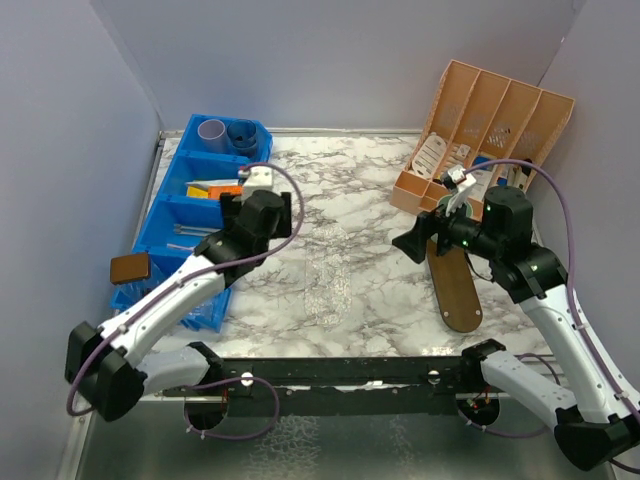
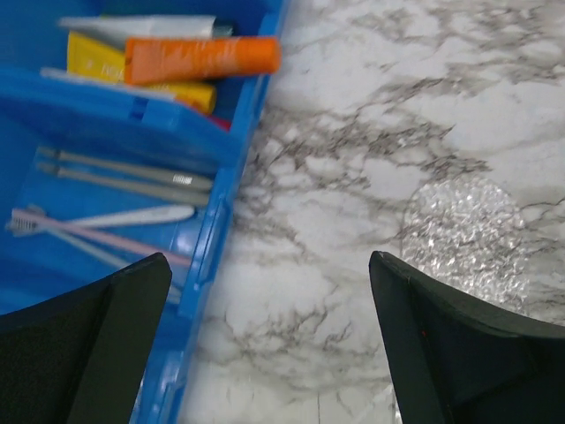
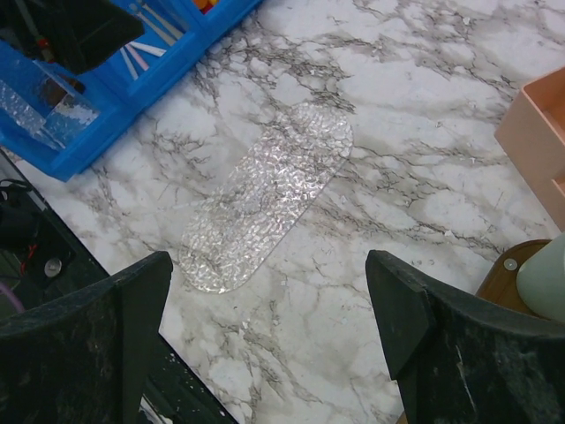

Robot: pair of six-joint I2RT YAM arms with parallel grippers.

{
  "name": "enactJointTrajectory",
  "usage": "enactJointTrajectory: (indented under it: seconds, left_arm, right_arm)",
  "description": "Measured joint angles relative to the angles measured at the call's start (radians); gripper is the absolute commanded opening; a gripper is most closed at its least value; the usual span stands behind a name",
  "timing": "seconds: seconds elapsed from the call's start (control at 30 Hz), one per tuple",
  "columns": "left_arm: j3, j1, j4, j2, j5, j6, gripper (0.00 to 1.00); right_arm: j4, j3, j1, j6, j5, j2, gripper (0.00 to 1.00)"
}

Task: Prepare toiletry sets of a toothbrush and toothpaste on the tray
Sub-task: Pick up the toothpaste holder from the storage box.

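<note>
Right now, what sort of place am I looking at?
Probably a lab test cell, not a real bathroom: plain walls box in a marble-patterned tabletop, with a blue sorting bin of toothbrushes and tubes and a tan divided organizer.

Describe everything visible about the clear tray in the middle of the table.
The clear tray is a long oval with rounded ends. It is see-through, and its surface is dimpled like hammered glass or plastic. It lies flat on the marble tabletop, between the blue bin and the brown wooden tray. Nothing rests on it, and only the tabletop touches it.
</note>
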Motion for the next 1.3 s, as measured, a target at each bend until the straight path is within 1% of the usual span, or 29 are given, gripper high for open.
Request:
enactJointTrajectory:
  seconds: [0.07, 0.1, 0.13, 0.23, 0.3, 0.43, 0.53, 0.67, 0.87, 1.13, 1.3]
  left_arm:
    - [-0.056, 0.034, -0.110, -0.090, 0.003, -0.129, 0.98]
    - [-0.064, 0.037, -0.131, -0.104, 0.002, -0.212, 0.98]
    - [-0.083, 0.049, -0.215, -0.154, -0.001, -0.223, 0.99]
    - [-0.090, 0.080, -0.391, -0.213, -0.016, -0.435, 0.99]
    - [-0.091, 0.112, -0.497, -0.229, -0.029, -0.555, 0.98]
    - [-0.103, 0.172, -0.653, -0.220, -0.055, -0.747, 0.97]
    - [-0.120, 0.211, -0.728, -0.199, -0.072, -0.842, 0.95]
    - [-0.127, 0.264, -0.782, -0.195, -0.104, -0.924, 0.92]
    - [-0.149, 0.322, -0.816, -0.222, -0.141, -0.993, 0.89]
    - [-0.192, 0.345, -0.866, -0.255, -0.148, -1.068, 0.85]
    - [-0.211, 0.348, -0.871, -0.268, -0.156, -1.096, 0.77]
  right_arm:
    - [0.001, -0.006, 0.017, 0.002, 0.012, -0.005, 0.93]
    - [0.001, -0.009, 0.022, 0.002, 0.017, -0.006, 0.93]
    - [0.000, -0.011, 0.029, 0.002, 0.023, -0.008, 0.93]
    - [0.001, -0.013, 0.044, 0.003, 0.037, -0.008, 0.93]
    - [0.002, -0.013, 0.053, 0.003, 0.047, -0.008, 0.93]
    - [0.009, -0.019, 0.066, 0.004, 0.065, -0.011, 0.93]
    - [0.015, -0.036, 0.071, 0.006, 0.080, -0.026, 0.93]
    - [0.016, -0.062, 0.072, 0.007, 0.100, -0.057, 0.93]
    - [0.022, -0.068, 0.074, 0.010, 0.113, -0.073, 0.94]
    - [0.023, -0.068, 0.082, 0.010, 0.128, -0.074, 0.94]
    - [0.025, -0.074, 0.085, 0.010, 0.130, -0.076, 0.94]
